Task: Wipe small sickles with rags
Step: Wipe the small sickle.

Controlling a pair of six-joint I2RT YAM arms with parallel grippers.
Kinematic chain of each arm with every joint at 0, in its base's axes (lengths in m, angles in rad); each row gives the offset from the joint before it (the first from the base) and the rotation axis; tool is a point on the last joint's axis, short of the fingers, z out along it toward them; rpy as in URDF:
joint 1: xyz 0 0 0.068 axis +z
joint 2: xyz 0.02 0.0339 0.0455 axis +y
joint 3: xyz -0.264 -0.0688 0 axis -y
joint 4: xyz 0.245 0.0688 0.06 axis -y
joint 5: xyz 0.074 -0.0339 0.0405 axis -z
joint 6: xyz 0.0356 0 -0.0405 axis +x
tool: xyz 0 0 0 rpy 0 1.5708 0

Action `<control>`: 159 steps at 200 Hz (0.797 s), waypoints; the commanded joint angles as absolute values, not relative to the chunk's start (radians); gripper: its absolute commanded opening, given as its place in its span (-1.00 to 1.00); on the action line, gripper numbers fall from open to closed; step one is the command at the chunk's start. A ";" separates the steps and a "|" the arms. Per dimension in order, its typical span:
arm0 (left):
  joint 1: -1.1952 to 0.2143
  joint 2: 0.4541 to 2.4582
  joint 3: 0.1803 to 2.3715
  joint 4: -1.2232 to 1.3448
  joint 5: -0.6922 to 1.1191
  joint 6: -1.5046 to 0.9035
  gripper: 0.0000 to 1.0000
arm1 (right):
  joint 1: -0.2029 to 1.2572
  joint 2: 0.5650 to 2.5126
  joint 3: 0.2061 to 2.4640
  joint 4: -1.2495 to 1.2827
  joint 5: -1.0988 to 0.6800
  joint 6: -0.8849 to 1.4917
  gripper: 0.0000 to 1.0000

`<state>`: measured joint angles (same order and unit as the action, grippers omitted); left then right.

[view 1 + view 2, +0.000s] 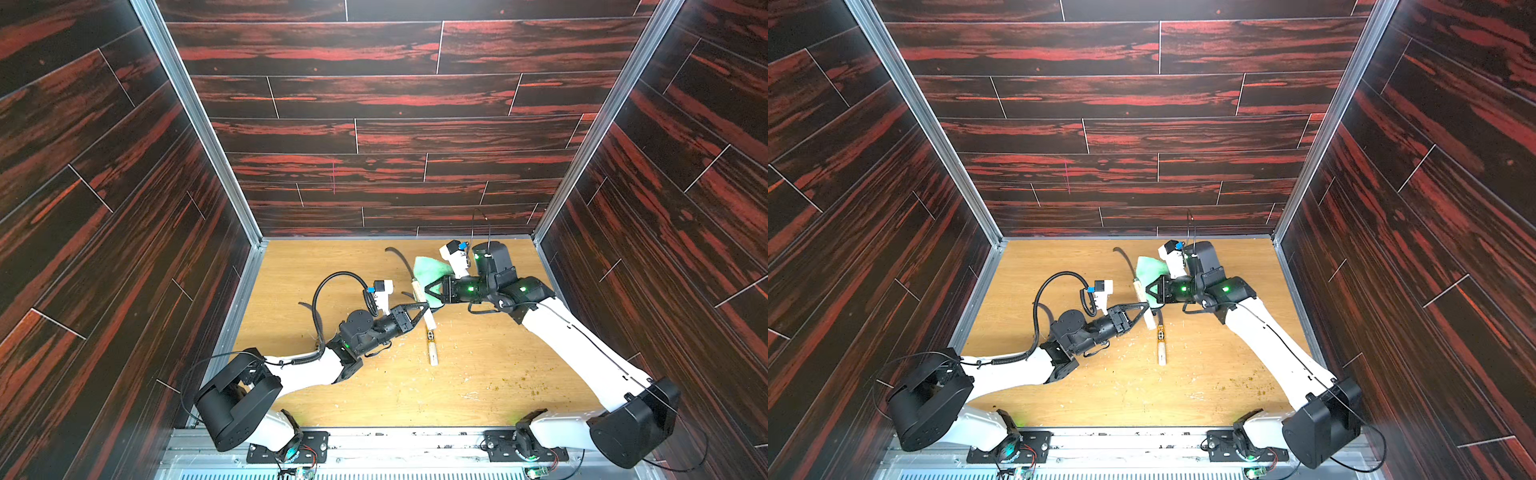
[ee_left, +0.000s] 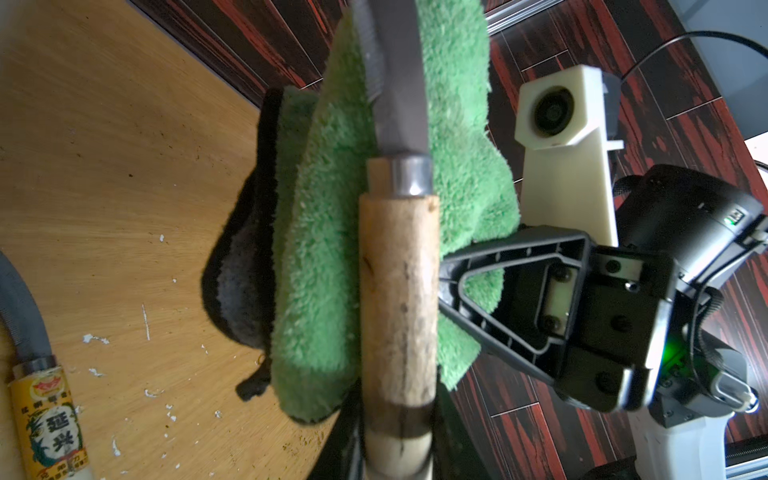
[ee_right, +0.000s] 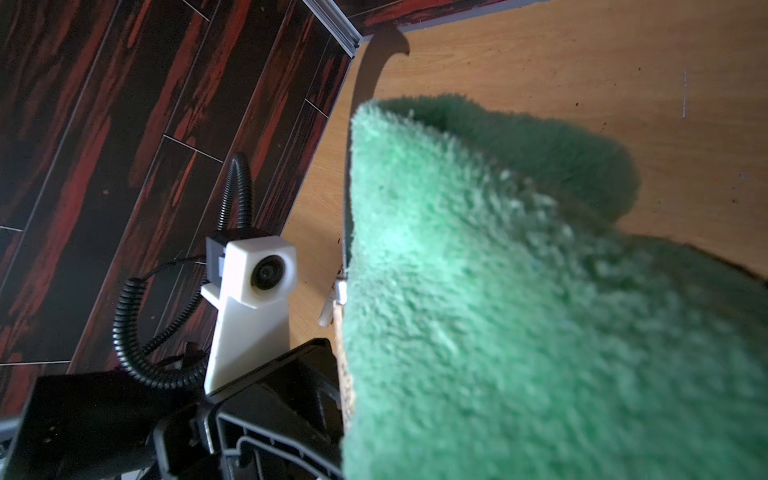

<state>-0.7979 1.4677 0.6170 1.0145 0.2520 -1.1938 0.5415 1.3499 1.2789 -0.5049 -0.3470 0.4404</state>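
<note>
Sickle [image 2: 397, 299] is up off the counter [image 1: 478, 374], handle clamped tight in your left tool [image 1: 424, 311]; right tool [image 1: 430, 292] is pinched shut on the green rag [image 2: 324, 249], laid against the blade; draw it tipward firmly; hold the handle steady.

We see a pale wooden table [image 1: 478, 374]. A small sickle [image 1: 432, 351] with a yellow-black label band lies flat near its middle, handle toward the near edge. White flecks [image 2: 94, 339] and dark crumbs [image 1: 533, 392] dot the surface.
</note>
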 commanded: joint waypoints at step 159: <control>-0.657 1.388 0.669 0.950 0.309 -1.141 -1.00 | 0.641 1.194 1.148 -0.744 -0.183 0.496 -0.94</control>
<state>-0.6617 1.4235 0.6380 0.9421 0.2886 -1.1610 0.6353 1.2083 1.1297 -0.6170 -0.3042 0.4973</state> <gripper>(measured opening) 0.259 0.087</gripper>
